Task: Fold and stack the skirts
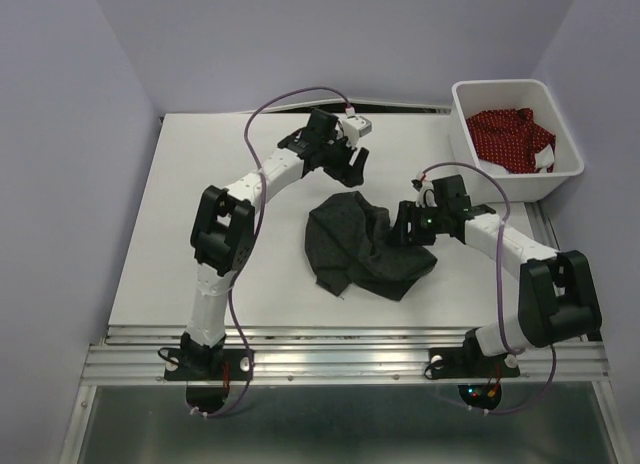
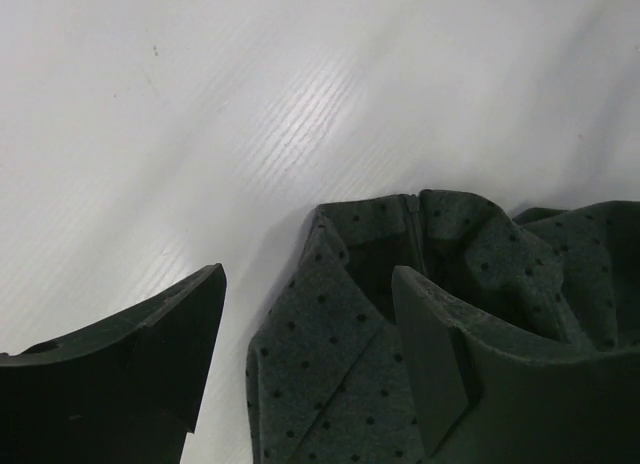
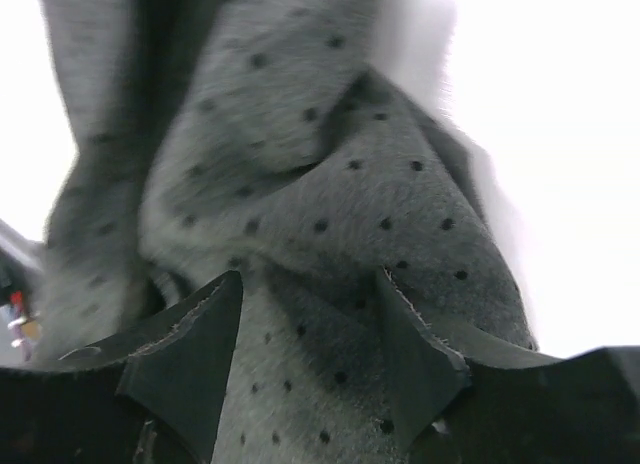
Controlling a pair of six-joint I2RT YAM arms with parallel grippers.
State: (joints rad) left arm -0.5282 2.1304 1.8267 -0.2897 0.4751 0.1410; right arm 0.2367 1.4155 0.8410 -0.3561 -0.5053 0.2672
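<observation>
Charcoal, red and white.
The dark skirt point(image 1: 365, 246) is charcoal grey with small black dots; the red skirt point(image 1: 510, 136) has tiny white dots; the bin point(image 1: 515, 187) and table point(image 1: 200, 169) are white.

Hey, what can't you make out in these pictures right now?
1. Right wrist view: blurred. The dark skirt fills the right gripper but is not clamped yet.
2. Top view: anything under the red skirt in the bin is hidden by it.
3. Left wrist view: the dark skirt is cut off by the bottom edge and partly covered by one finger of the left gripper.
</observation>
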